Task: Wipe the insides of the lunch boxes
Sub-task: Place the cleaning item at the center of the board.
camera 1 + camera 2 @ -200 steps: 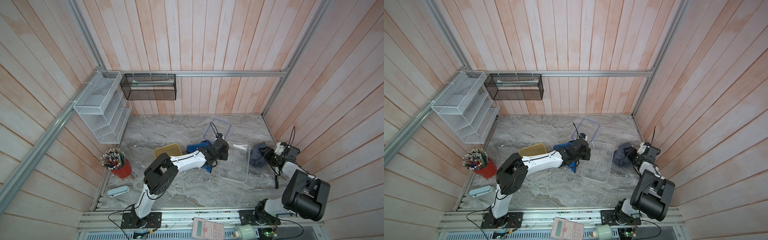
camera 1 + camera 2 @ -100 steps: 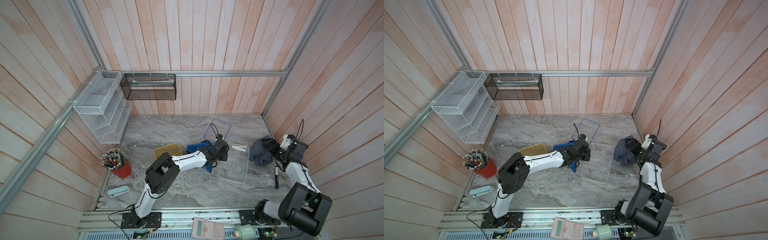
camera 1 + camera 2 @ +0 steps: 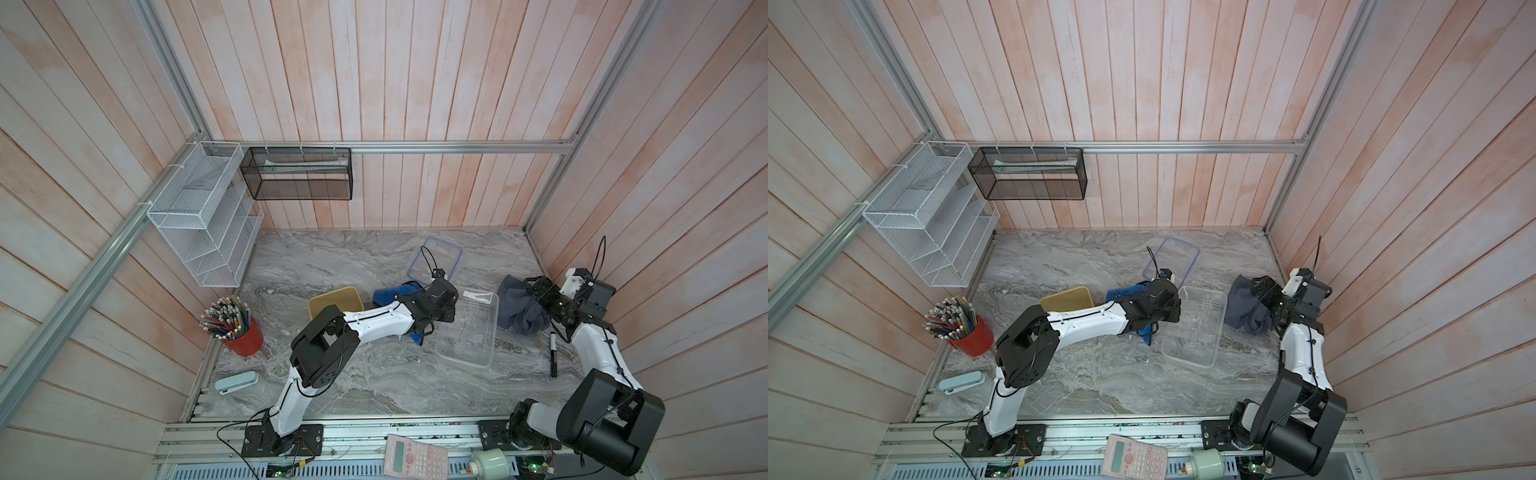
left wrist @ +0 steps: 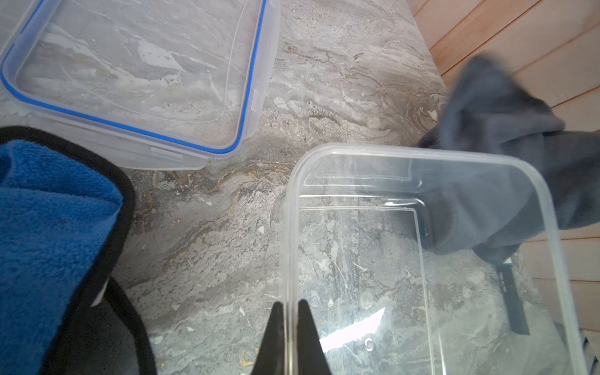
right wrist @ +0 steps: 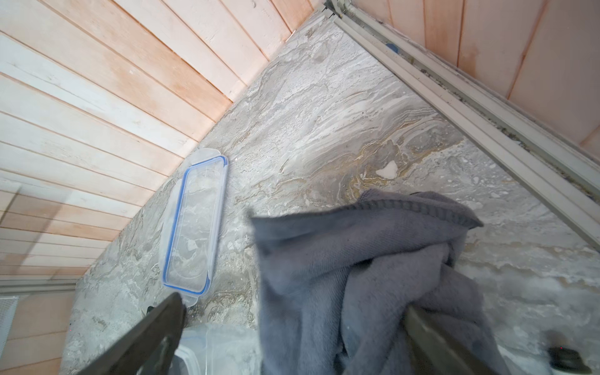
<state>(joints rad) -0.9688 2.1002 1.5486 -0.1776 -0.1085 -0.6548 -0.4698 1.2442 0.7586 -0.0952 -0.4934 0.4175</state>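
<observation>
The larger clear lunch box lies open in the middle of the table. My left gripper is shut on its long side wall, one finger inside and one outside. Partly hidden behind my left arm is the small yellow lunch box. The blue-rimmed clear lid lies behind. My right gripper stands open over a crumpled grey cloth, which lies between its spread fingers beside the clear box's far end.
A blue cloth lies under my left wrist. A black marker lies at the right, by my right arm. A red cup of pencils and a pale blue case sit at the left. Wire racks hang on the walls.
My right gripper's jaws have opened wide, and its wrist has lifted beside the grey cloth. The left arm and the clear box have not moved.
</observation>
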